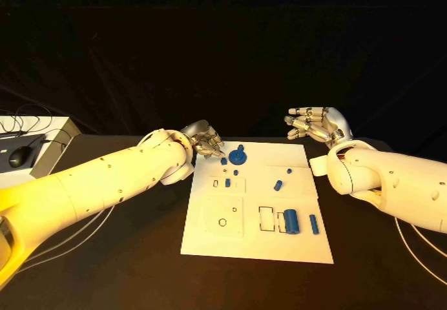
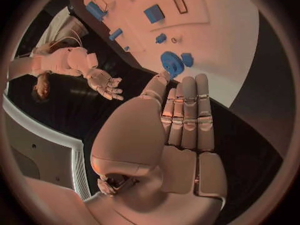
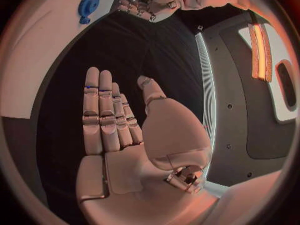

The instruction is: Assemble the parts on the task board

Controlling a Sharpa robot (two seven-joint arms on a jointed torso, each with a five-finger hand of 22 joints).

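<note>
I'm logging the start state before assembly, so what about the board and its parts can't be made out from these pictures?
- Head view: the left hand covers the task board at its far corner, hiding anything beneath.
- Head view: the small blue parts by the gear are too small to tell their shapes.
- Left wrist view: the picture edge cuts off the board's near end.
- Right wrist view: the board runs off the circle's edge past the gear.

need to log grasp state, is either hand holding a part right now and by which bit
Nothing is held. The left hand hovers by the task board's far corner near the blue gear, fingers straight and empty. The right hand is open over the table.
</note>
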